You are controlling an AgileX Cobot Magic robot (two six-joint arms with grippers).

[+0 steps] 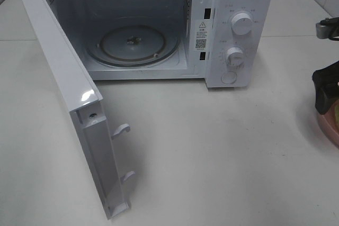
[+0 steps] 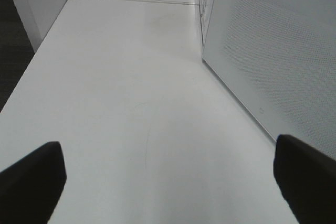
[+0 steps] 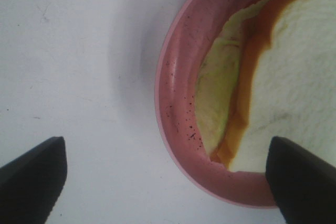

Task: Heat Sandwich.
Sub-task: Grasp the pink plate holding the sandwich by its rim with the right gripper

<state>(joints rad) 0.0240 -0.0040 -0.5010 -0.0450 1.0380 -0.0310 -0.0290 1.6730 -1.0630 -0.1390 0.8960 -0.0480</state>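
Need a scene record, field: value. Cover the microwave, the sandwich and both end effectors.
microwave: white countertop microwave, white door swung wide open
turntable: round glass turntable, nothing on it
sandwich: white-bread sandwich with tan-orange crust, on round pink plate, outside the microwave, to its right
surface: white table
left end effector: open, empty, over the table beside the door
right end effector: open, holding nothing, above the plate's rim
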